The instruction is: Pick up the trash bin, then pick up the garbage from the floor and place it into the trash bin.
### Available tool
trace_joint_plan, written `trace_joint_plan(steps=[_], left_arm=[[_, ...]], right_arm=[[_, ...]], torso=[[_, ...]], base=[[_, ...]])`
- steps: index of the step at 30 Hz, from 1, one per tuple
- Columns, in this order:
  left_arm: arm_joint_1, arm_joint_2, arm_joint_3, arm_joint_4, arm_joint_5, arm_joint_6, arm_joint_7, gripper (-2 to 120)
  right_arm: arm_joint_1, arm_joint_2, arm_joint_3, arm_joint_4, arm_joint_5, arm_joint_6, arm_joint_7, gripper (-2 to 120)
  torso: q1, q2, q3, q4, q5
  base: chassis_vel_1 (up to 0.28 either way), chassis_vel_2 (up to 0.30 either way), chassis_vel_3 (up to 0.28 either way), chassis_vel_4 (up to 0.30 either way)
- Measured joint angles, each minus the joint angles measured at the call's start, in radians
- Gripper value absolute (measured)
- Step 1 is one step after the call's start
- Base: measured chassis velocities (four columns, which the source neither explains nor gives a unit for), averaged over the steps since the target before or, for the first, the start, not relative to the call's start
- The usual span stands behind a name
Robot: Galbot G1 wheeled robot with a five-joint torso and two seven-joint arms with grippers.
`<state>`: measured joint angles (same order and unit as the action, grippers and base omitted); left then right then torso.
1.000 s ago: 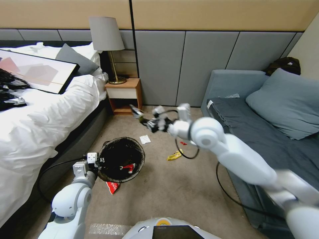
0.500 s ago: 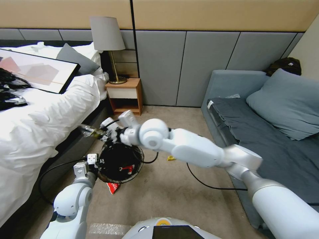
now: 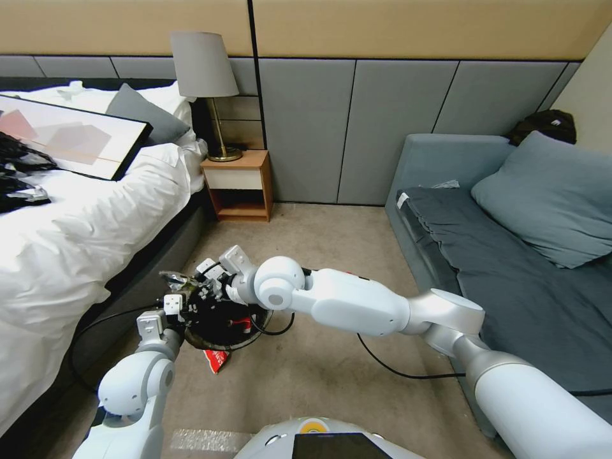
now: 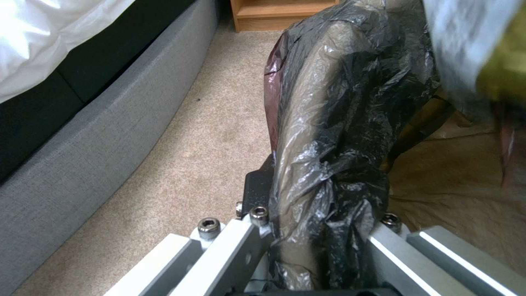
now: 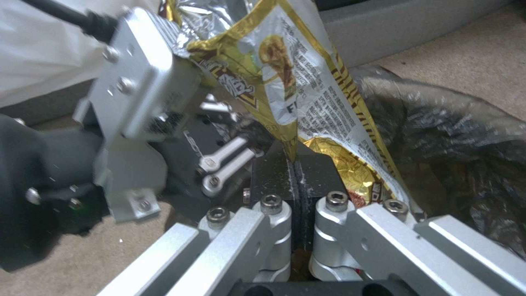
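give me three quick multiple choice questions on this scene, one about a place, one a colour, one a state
1. Where is the round bin with the black plastic liner?
A on the bed
B above the carpet beside the bed
C on the sofa
2. What colour is the foil snack packet in the right hand?
A gold and silver
B blue
C green
3. How is the left hand?
A open, away from the bin
B shut on the bin's lined rim
C holding a lamp

B: the head view shows the bin above the carpet.
A: the right wrist view shows the foil.
B: its fingers pinch the liner.
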<state>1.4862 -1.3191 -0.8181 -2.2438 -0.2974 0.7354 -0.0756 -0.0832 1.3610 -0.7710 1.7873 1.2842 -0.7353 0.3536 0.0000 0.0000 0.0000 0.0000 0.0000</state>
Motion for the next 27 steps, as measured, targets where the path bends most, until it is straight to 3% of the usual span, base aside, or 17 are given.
trace_joint_plan(steps=[14,16,18,27], left_arm=[[0.001,-0.005,0.001,0.009,0.003,0.0,0.003,0],[0.001,-0.005,0.001,0.009,0.003,0.0,0.003,0],[0.0,-0.004,-0.001,0.011,0.003,0.0,0.004,0],[-0.001,-0.003,-0.002,0.013,0.003,0.0,0.005,0]], right_arm=[[-0.029,-0.037,-0.004,0.013,-0.007,0.0,0.005,0],[-0.03,-0.038,-0.003,0.012,-0.007,0.0,0.005,4],[-0.032,-0.04,0.001,0.012,-0.005,0.0,0.01,18],[-0.035,-0.044,0.004,0.014,0.001,0.0,0.025,47]], torso=[[0.0,0.0,0.0,-0.0001,0.0],[0.0,0.0,0.0,0.0,0.0],[0.0,0.0,0.0,0.0,0.0],[0.0,0.0,0.0,0.0,0.0]], base=[[0.0,0.0,0.0,0.0],[0.0,0.0,0.0,0.0],[0.0,0.0,0.0,0.0],[0.0,0.0,0.0,0.0]])
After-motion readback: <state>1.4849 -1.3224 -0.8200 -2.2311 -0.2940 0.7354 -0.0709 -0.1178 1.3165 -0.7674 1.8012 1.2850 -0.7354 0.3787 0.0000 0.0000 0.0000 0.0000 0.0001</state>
